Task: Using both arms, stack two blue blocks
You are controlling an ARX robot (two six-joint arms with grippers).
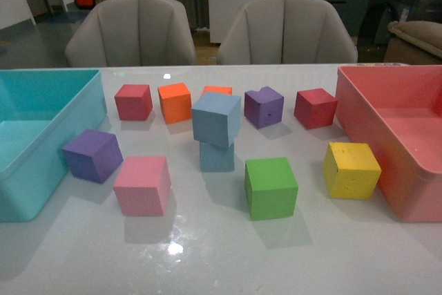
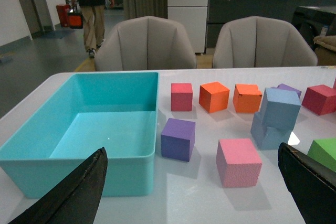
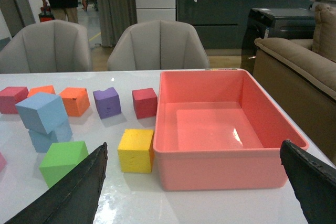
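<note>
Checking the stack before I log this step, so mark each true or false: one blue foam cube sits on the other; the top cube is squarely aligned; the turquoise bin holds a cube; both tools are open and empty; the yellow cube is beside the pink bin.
1. One pale blue foam cube rests on the other pale blue foam cube. True.
2. The top cube sits square. False: it is twisted and tilted, overhanging.
3. The turquoise plastic bin holds a cube. False: nothing is visible inside.
4. The left tool and right tool are open and empty. True.
5. The yellow foam cube lies beside the pink plastic bin. True.
</note>
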